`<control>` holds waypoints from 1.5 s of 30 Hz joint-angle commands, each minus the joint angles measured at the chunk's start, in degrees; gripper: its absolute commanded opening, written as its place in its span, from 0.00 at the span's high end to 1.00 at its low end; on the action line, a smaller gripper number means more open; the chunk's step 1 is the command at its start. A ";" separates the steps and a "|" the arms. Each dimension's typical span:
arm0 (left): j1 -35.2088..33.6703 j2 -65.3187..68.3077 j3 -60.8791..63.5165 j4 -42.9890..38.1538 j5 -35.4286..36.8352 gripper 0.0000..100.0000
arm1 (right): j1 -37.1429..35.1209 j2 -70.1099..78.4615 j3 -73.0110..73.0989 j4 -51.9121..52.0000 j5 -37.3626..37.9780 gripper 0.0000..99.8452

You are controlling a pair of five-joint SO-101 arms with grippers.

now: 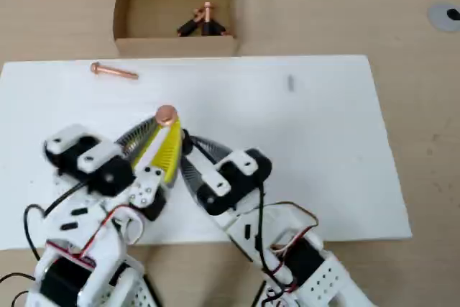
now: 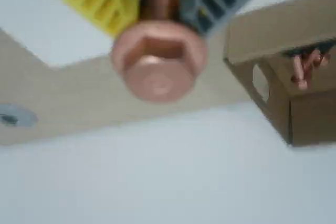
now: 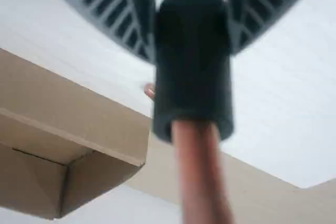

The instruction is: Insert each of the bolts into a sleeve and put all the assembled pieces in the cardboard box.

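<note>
A copper bolt [image 1: 166,114] stands over the white sheet with its hex head [image 2: 157,66] up, and my left gripper [image 1: 165,129] is shut on it between a yellow and a grey finger. Close beside it, my right gripper [image 1: 188,146] is shut on a black sleeve [image 3: 192,61]. The bolt's copper shaft [image 3: 199,177] sticks out of the sleeve's end. A second bolt [image 1: 113,71] lies loose on the sheet at the far left. The cardboard box [image 1: 176,41] stands beyond the sheet and holds assembled pieces [image 1: 204,22].
The white sheet [image 1: 302,149] covers most of the wooden table, with open room on its right half. A round grey disc [image 1: 447,16] sits at the table's far right corner. Cables trail from both arm bases at the near edge.
</note>
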 commanded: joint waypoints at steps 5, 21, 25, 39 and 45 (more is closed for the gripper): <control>0.70 -0.48 2.55 0.09 0.35 1.00 | -0.31 -9.01 -0.22 0.00 -0.09 0.99; 1.58 -0.40 6.15 12.40 -0.97 0.99 | -0.22 -9.01 -0.22 0.00 -0.09 0.99; 1.58 -0.40 6.24 13.98 -0.88 0.99 | -0.22 -9.01 -0.22 -0.09 -0.09 0.99; 1.32 -0.40 4.40 28.13 -3.87 0.92 | -0.22 -9.01 -0.31 -0.35 0.00 0.99; 1.14 -0.40 2.73 32.18 -5.71 0.91 | -0.22 -9.01 -0.57 -0.35 0.00 0.99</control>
